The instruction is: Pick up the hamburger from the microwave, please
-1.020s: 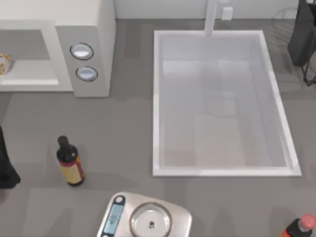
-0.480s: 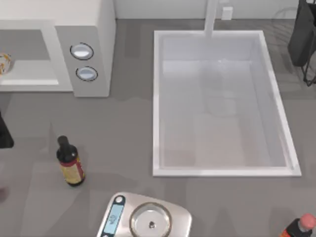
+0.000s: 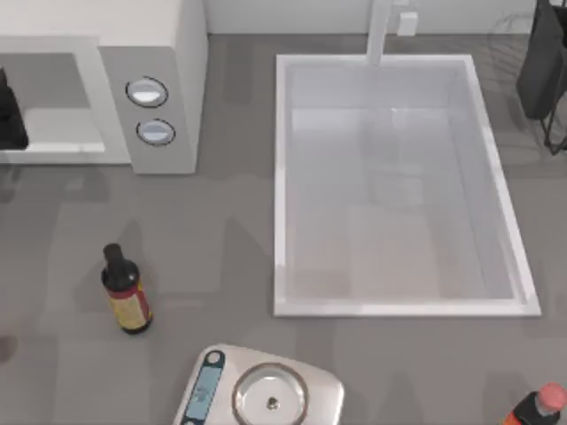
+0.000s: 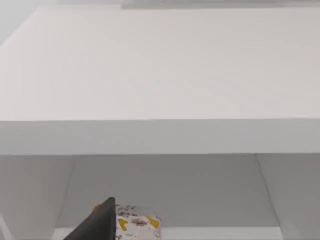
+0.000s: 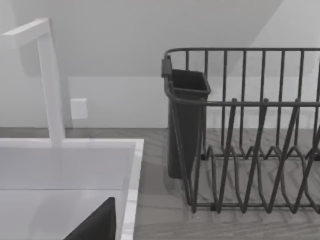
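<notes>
Over at the far left, the left end effector (image 3: 9, 119) sits at the mouth of the microwave (image 3: 151, 53). The hamburger (image 4: 134, 223) lies straight ahead of it on the cavity floor, just past a fingertip; can't tell if it's open. The right end effector (image 3: 542, 71), parked far right, is nowhere near.

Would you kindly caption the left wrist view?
Left gripper facing the hamburger inside the open microwave.
</notes>
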Controlling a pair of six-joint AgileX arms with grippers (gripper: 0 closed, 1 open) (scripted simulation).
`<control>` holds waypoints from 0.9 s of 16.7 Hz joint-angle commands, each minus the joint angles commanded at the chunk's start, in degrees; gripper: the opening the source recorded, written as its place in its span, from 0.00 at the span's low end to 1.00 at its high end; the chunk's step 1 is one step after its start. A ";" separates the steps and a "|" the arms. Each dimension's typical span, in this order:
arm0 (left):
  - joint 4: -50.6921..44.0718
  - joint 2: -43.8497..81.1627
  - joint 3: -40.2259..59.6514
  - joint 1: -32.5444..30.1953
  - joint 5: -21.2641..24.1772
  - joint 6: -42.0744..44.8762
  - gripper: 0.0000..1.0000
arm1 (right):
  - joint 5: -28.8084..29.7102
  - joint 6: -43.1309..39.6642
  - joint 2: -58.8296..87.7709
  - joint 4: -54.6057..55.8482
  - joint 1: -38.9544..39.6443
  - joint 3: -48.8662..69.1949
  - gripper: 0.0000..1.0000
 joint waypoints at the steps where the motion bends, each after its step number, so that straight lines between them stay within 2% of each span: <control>1: 2.63 5.99 2.50 0.57 0.65 0.25 1.00 | 0.00 0.00 0.00 0.00 0.00 0.00 1.00; 9: 21.43 48.80 20.35 4.66 5.26 2.05 1.00 | 0.00 0.00 0.00 0.00 0.00 0.00 1.00; 15: 29.48 67.19 27.79 6.52 7.24 2.82 1.00 | 0.00 0.00 0.00 0.00 0.00 0.00 1.00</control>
